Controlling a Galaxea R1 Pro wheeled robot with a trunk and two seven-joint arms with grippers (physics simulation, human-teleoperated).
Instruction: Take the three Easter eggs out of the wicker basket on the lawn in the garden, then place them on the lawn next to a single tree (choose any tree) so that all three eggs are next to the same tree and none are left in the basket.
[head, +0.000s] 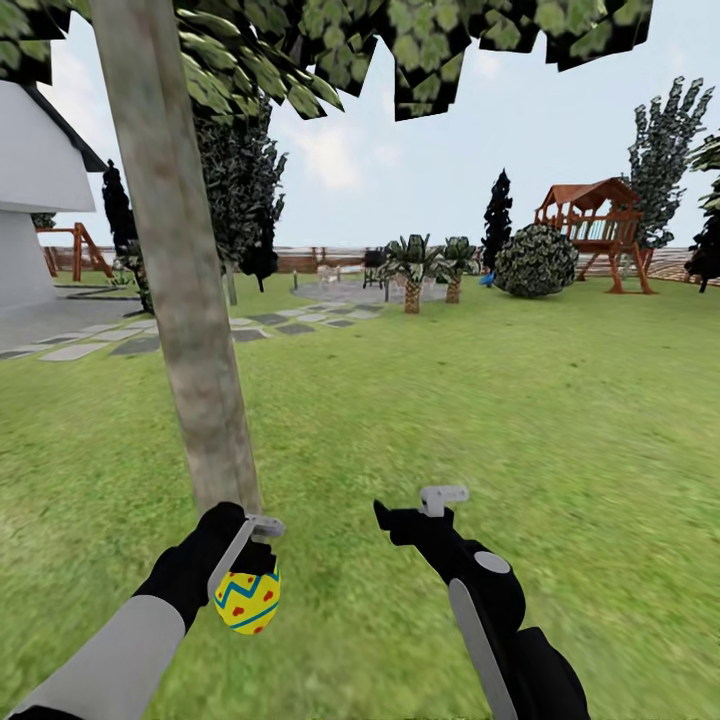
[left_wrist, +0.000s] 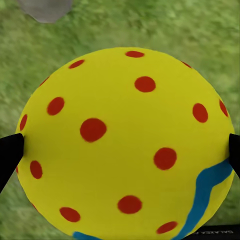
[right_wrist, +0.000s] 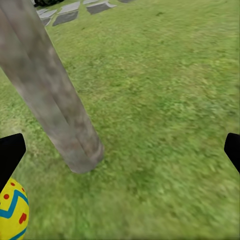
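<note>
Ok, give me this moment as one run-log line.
left gripper: shut on egg, held above lawn | tree: trunk base just ahead | right gripper: open, empty

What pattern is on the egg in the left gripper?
Yellow Easter egg with red dots and a blue zigzag band, clearest in the left wrist view.

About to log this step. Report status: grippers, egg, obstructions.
Left gripper shut on egg, held above grass beside tree trunk. Right gripper open, empty. Lawn at trunk base unobstructed.
</note>
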